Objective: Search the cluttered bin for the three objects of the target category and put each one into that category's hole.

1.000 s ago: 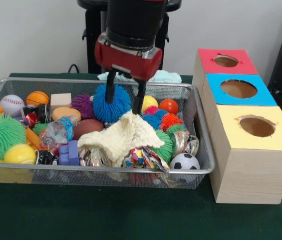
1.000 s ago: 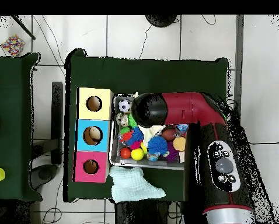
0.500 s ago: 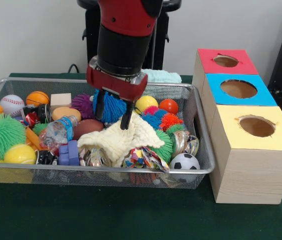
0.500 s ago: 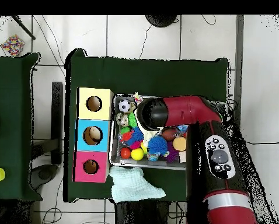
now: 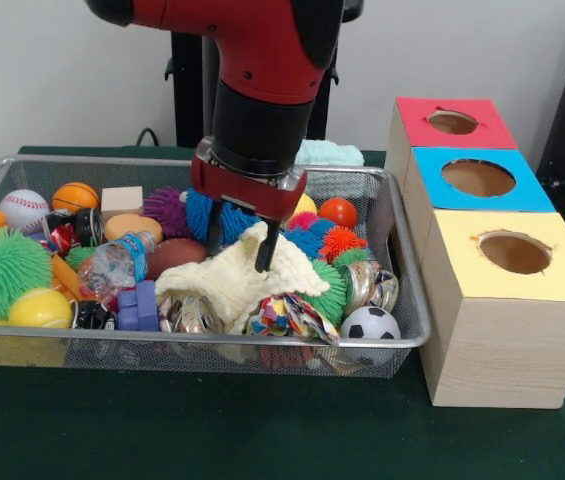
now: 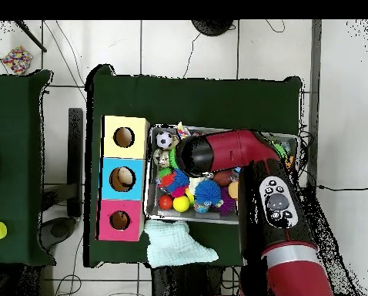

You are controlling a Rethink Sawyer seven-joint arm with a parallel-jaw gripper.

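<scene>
Green surface carries a wire bin [image 5: 402, 330] of toys. Tool [image 5: 242, 245], fingers spread, straddles the raised fold of a cream cloth [image 5: 237, 280] mid-bin; it looks soft, light, easiest pinched there.

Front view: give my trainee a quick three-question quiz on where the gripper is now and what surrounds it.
1. True or false: the gripper is down over the cream cloth, one finger on each side of its raised fold.
2. Which ball lies nearest the bin's front right corner? A) baseball B) soccer ball C) basketball
3. Fill in: of the three boxes, the one nearest the camera has a ______ top.

Key:
1. True.
2. B, the soccer ball in the wire bin; the baseball and basketball lie at the far left.
3. Yellow: the yellow box.
</scene>
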